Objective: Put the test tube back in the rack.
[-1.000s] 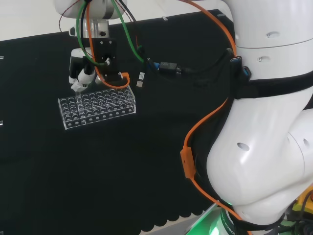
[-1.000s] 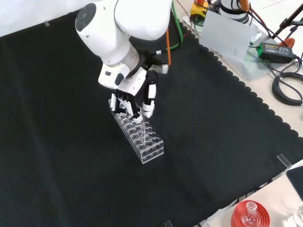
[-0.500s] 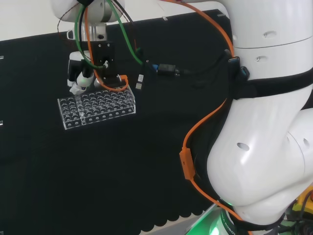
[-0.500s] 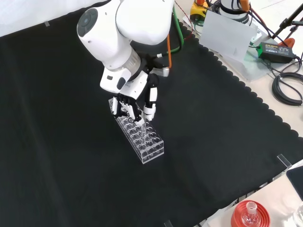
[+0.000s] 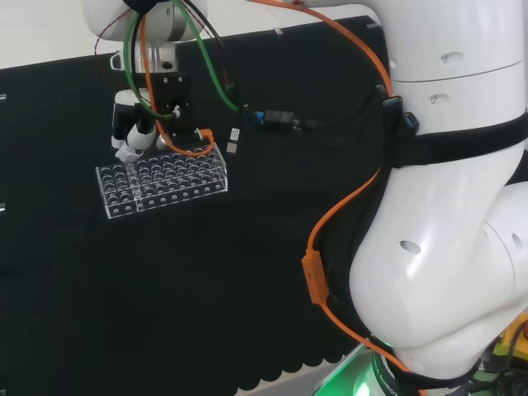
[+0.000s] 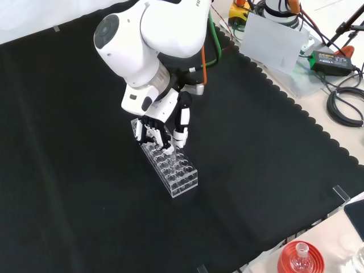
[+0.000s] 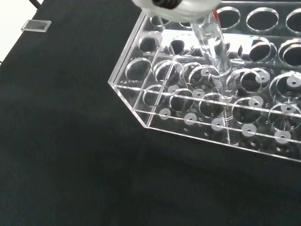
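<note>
The hand [image 6: 166, 122] is sinking, fingers [image 6: 181, 135] pinching the tube [image 7: 214, 52], now entering a rack [image 7: 141, 61] hole directly below them

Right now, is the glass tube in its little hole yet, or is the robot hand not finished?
Nearly. The black and white hand has brought the clear glass test tube over the clear plastic rack. In the wrist view the tube's lower end looks to be entering a hole, with the fingers curled round its top. Left: lower it fully and let go.
</note>
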{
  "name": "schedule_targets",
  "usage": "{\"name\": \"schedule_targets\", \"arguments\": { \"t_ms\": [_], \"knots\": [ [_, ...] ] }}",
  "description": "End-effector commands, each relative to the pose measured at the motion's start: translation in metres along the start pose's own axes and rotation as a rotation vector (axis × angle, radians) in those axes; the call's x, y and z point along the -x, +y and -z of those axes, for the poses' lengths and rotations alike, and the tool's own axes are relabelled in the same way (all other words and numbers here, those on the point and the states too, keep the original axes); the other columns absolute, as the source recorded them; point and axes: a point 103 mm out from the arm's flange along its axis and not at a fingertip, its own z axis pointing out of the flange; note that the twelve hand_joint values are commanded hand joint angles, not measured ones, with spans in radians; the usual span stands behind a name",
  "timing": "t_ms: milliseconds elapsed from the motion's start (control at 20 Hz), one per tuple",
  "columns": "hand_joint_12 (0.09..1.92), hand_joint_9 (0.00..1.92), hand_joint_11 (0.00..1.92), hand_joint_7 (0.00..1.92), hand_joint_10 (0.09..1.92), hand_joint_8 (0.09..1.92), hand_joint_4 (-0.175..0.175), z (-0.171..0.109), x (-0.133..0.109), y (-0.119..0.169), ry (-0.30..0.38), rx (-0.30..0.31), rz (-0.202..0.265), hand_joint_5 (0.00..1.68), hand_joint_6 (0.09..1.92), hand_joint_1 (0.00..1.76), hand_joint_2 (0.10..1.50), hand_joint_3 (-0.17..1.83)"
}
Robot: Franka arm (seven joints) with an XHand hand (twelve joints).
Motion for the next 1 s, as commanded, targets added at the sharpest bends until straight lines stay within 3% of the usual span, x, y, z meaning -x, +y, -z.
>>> {"name": "schedule_targets", "arguments": {
  "t_ms": [50, 250, 300, 450, 550, 700, 1000],
  "knots": [
    [1.32, 1.43, 0.55, 1.49, 0.09, 0.42, -0.175, -0.002, -0.001, 0.0, -0.001, -0.001, 0.004, 1.38, 0.3, 1.43, 1.02, -0.17],
    [1.34, 1.45, 0.52, 1.48, 0.09, 0.34, -0.175, -0.008, -0.003, 0.005, 0.043, -0.085, 0.009, 1.38, 0.3, 1.39, 1.02, -0.17],
    [1.37, 1.44, 0.47, 1.49, 0.09, 0.25, -0.154, -0.009, -0.004, 0.006, 0.053, -0.106, 0.01, 1.31, 0.33, 1.39, 1.01, -0.17],
    [1.47, 1.31, 0.3, 1.34, 0.09, 0.14, -0.058, -0.009, -0.003, 0.007, 0.08, -0.117, 0.014, 0.89, 0.69, 1.3, 0.92, -0.17],
    [1.52, 1.22, 0.22, 1.13, 0.09, 0.35, -0.03, -0.007, -0.002, 0.007, 0.089, -0.116, 0.018, 0.72, 0.82, 1.26, 0.89, -0.17],
    [1.56, 1.12, 0.13, 0.86, 0.09, 0.7, -0.011, -0.005, -0.002, 0.006, 0.096, -0.111, 0.024, 0.63, 0.87, 1.23, 0.87, -0.17],
    [1.58, 1.0, 0.02, 0.7, 0.09, 0.81, 0.011, 0.002, -0.004, 0.005, 0.099, -0.104, 0.04, 0.56, 0.86, 1.21, 0.86, -0.17]
  ]
}}
